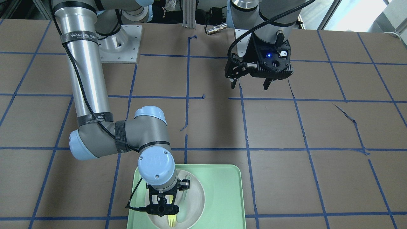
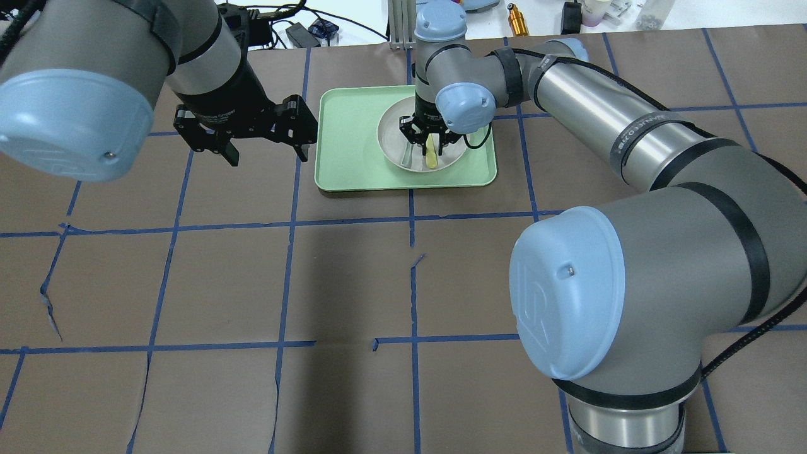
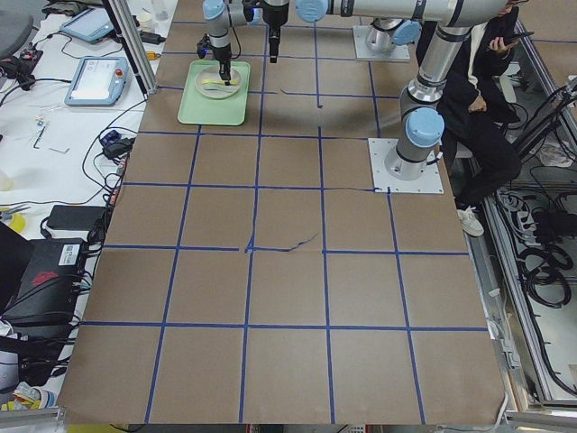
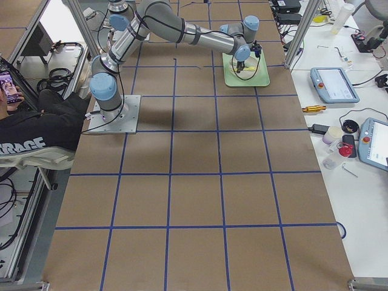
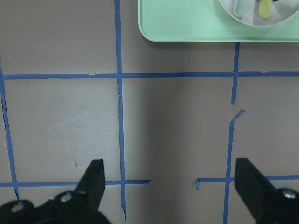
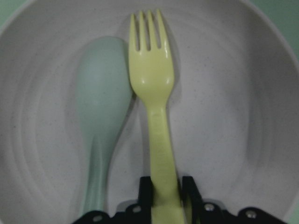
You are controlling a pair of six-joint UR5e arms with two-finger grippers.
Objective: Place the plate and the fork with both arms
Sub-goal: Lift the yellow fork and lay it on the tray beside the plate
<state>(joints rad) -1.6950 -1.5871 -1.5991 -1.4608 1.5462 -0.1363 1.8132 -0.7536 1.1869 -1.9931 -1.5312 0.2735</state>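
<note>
Pale-yellow plastic fork [image 6: 156, 93] was right there in my right gripper [image 6: 167, 191], black fingers still closing on either side of the flat handle. Its long axis ran straight out from my wrist, tines pointing away! Just beside it, parallel, lay the pale grey-green spoon [image 6: 103, 93], its bowl edge seemingly touching the fork's neck. So I judged the move called for a straight lift, with no sideways drag. Both lay in the round, shallow white plate [image 6: 243, 116], which sat on the rectangular mint-green tray [image 2: 353, 170]. Farther off, my left gripper [image 2: 269, 154] hung with jaws spread wide and empty over the brown taped table [image 2: 252, 284]. It was well off the tray's edge on my left side, and by my reckoning it was the free hand for the plate.
</note>
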